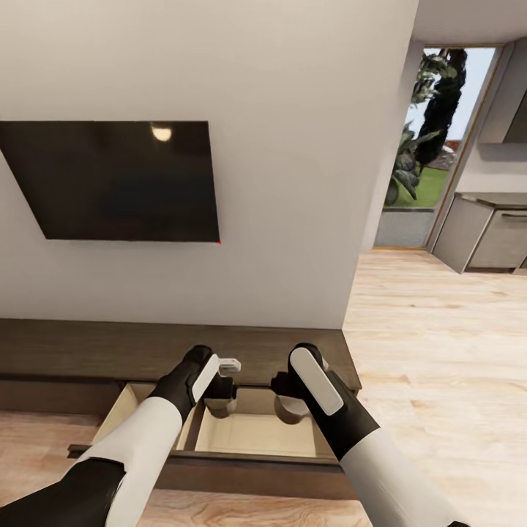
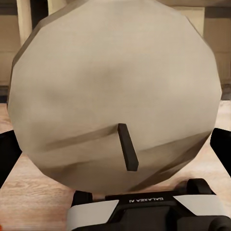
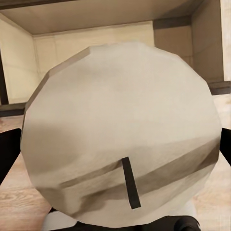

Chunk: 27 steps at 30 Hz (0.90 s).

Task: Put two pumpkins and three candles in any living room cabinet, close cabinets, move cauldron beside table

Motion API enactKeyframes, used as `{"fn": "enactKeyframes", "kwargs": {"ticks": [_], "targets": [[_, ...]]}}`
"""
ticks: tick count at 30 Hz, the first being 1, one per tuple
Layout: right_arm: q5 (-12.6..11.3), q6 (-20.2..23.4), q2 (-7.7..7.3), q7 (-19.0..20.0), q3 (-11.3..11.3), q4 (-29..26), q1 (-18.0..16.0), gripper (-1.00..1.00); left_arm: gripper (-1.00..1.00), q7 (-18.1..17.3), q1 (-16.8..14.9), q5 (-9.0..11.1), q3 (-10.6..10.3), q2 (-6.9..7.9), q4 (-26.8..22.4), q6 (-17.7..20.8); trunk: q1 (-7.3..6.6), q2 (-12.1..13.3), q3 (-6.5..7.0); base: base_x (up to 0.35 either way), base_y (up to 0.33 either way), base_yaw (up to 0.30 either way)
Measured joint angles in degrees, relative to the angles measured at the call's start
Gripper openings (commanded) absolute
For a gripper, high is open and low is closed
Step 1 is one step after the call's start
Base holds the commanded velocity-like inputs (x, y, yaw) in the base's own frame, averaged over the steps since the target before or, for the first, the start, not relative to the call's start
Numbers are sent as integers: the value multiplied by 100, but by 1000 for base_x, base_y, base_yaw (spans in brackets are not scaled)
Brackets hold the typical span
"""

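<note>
- candles in both my claws: my left claw (image 1: 219,399) is clenched on one candle (image 1: 220,405), my right claw (image 1: 287,399) is clenched on a second candle (image 1: 290,410).
- both candles hang over the open drawer (image 1: 252,432) of the long dark brown cabinet (image 1: 88,351) against the wall; i cannot tell whether either one touches the pale drawer floor.
- from my left wrist, the candle (image 2: 115,91) shows its flat pale grey-beige top with a short dark wick (image 2: 127,147); my dark fingers (image 2: 7,154) sit at its two sides, with pale wood behind it.
- from my right wrist, the other candle (image 3: 122,134) looks the same, wick (image 3: 130,183) tilted, with the beige inside of the drawer (image 3: 96,43) behind it.
- the drawer is pulled out toward me, its dark front (image 1: 241,468) just above the wood floor (image 1: 432,351); a divider splits the beige inside, and my candles are over the right-hand part.
- a black screen (image 1: 117,179) hangs on the white wall above the cabinet.
- far right, past the wall's corner, i see grey kitchen units (image 1: 487,234) and a glass door (image 1: 432,146) with greenery outside.
</note>
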Motion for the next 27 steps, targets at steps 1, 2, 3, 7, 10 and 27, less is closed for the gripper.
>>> {"fn": "enactKeyframes", "kwargs": {"ticks": [1, 2, 3, 7, 10, 27], "targets": [[7, -10, 0, 5, 2, 3, 1, -100, -100, 0, 0, 0, 0, 0, 7, -21, 22, -40, -18, 0, 0, 0], [13, -40, 0, 24, 5, 4, 1, -100, -100, 0, 0, 0, 3, 0, 12, -56, 44, -80, -36, 0, 0, 0], [16, -63, 0, 39, 6, 5, 1, -100, -100, 0, 0, 1, 4, 0, 14, -76, 66, -120, -54, 0, 0, 0], [40, -268, 0, 257, 76, 103, 3, -100, -100, 0, 0, 1, 3, 0, 103, -218, 154, -280, -126, 0, 0, 0], [67, -499, 0, 381, 369, 346, 4, -100, -100, 0, 0, -1, 0, 0, 203, -358, 220, -401, -180, 0, 0, 0], [109, -1213, 0, 1056, 1108, 754, -7, -100, -100, 0, 0, 0, 0, 0, 363, -520, 593, -1083, -485, 0, 0, 0]]}}
